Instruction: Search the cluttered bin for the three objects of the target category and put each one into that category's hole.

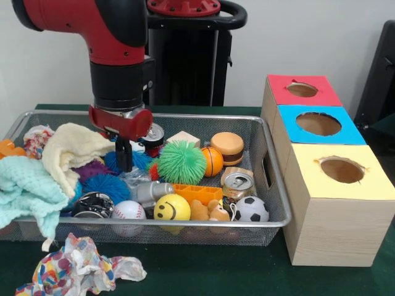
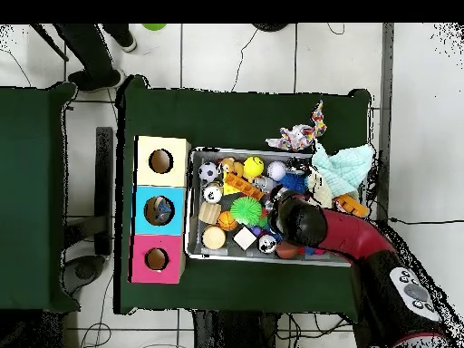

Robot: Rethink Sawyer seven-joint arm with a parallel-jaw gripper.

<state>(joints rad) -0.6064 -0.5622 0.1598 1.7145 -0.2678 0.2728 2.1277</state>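
The wire mesh bin (image 1: 271,185) holds mixed clutter. My gripper (image 1: 124,161) reaches down into its left-middle part with the fingers (image 1: 124,151) pressed together. Its tips sit among a blue spiky ball (image 1: 106,185) and a silver bottle (image 1: 151,191), and nothing shows between them. Balls lie around: a green spiky ball (image 1: 181,161), a basketball (image 1: 213,161), a yellow smiley ball (image 1: 171,208), a baseball (image 1: 128,211) and a soccer ball (image 1: 252,209). A dented can (image 1: 237,184) and a toy burger (image 1: 227,147) lie to the right. In the overhead view the arm (image 2: 313,227) hides the gripper.
Right of the bin stand three boxes with round holes: red (image 1: 330,92), blue (image 1: 349,132) and yellow (image 1: 370,185). A cream cloth (image 1: 74,151) and a teal cloth (image 1: 24,188) cover the bin's left end. Crumpled paper (image 1: 80,268) lies outside the front rim. A person's legs (image 2: 91,54) show overhead.
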